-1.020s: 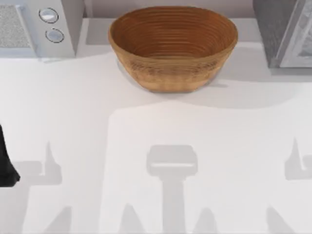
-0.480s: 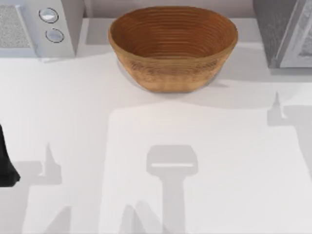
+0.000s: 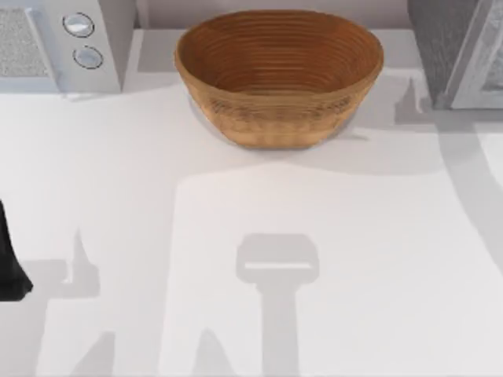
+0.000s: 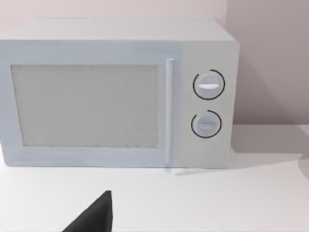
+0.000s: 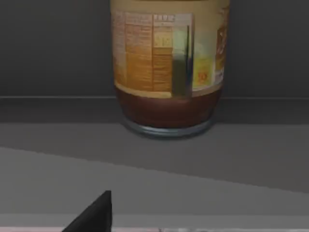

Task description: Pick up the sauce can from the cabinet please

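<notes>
The sauce can [image 5: 168,67] stands upright on a dark cabinet shelf [image 5: 241,145], straight ahead of the right hand [image 5: 91,215]. Whether either hand is wide or narrow, I cannot tell. The left hand [image 4: 91,215] faces a microwave [image 4: 116,92].

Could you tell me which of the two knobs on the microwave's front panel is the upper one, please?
On the microwave, the upper knob has its bar lying level; the lower knob sits directly beneath it, nearer the table.

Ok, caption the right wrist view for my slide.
Tan-labelled cylindrical sauce can with dark maroon base standing upright on the dark grey cabinet shelf, seen close from the right wrist camera.
</notes>
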Available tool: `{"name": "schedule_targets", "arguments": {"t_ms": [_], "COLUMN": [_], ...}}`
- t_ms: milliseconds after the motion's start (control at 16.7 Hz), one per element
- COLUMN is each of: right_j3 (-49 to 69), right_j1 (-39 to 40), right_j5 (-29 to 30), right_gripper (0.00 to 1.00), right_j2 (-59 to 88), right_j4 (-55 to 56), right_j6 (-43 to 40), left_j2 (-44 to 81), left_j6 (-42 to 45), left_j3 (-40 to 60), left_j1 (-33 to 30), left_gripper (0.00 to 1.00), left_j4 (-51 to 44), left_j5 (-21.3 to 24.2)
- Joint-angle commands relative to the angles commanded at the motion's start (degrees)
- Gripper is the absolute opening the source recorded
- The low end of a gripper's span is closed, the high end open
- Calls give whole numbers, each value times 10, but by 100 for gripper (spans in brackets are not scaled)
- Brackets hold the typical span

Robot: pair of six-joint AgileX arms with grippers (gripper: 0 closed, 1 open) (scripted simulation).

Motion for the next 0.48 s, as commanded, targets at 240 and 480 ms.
{"name": "schedule_targets", "arguments": {"t_ms": [240,480], "right_j3": [101,115], "right_j1": [10,12], "right_j5": [11,13], "right_gripper": [100,100], "right_j2": [75,86], "right_j4": [-24,-27], "right_j6": [2,2], "left_j2": [0,0], "left_j6": [0,0], "left_j3": [0,0], "left_j1": [0,0], "left_gripper": [100,100], "left_j4": [0,0], "left_j5": [0,0]}}
